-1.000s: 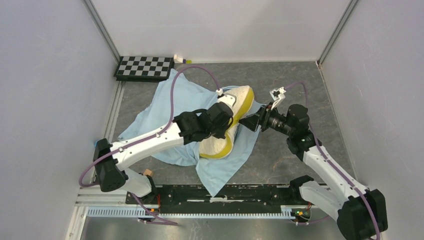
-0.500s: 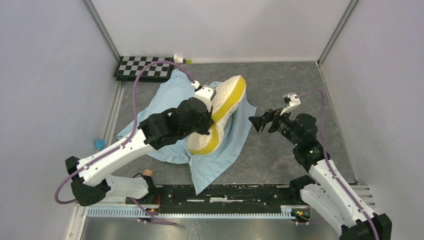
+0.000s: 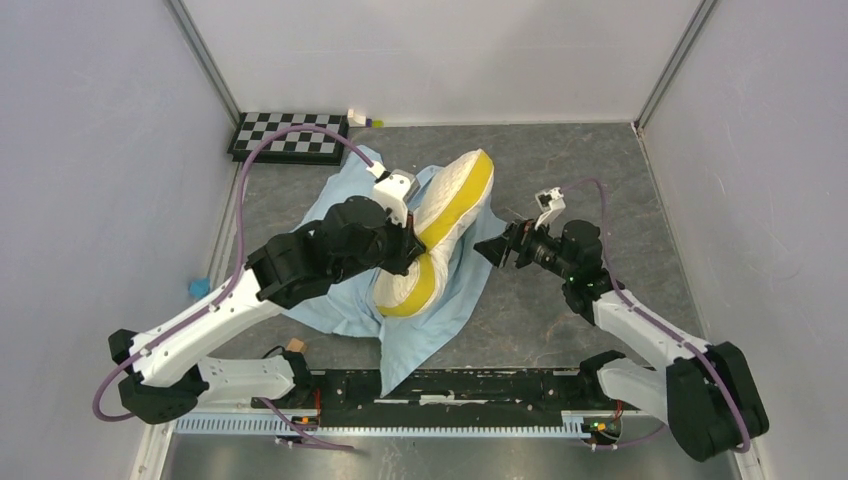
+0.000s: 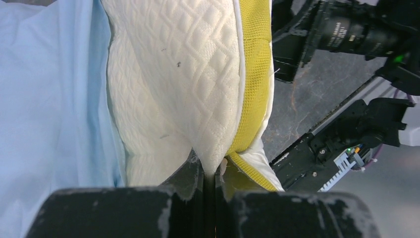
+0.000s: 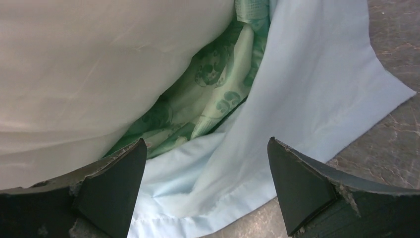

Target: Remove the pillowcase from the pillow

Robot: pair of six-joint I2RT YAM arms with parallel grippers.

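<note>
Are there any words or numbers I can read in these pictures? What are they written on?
Nothing here can be read.
On the right arm: tiny white print on a black barrel, too blurred to read.
On the checkerboard: only black and white squares, no words.
On the pillowcase: green swirls on its flap, no letters.
On the pillow: quilted lines only, no writing in view.

The right gripper (image 5: 206, 141) is seen with its two dark fingers (image 5: 114, 183) spread wide, and nothing is held between them. Just beyond them, the cream pillow (image 5: 99, 64) is raised over the light-blue pillowcase (image 5: 317, 84). A pale green patterned inner flap (image 5: 218, 94) is exposed between pillow and blue cloth. The cloth is spread on the grey marbled table (image 5: 391, 39), which is bared past its hem.
</note>
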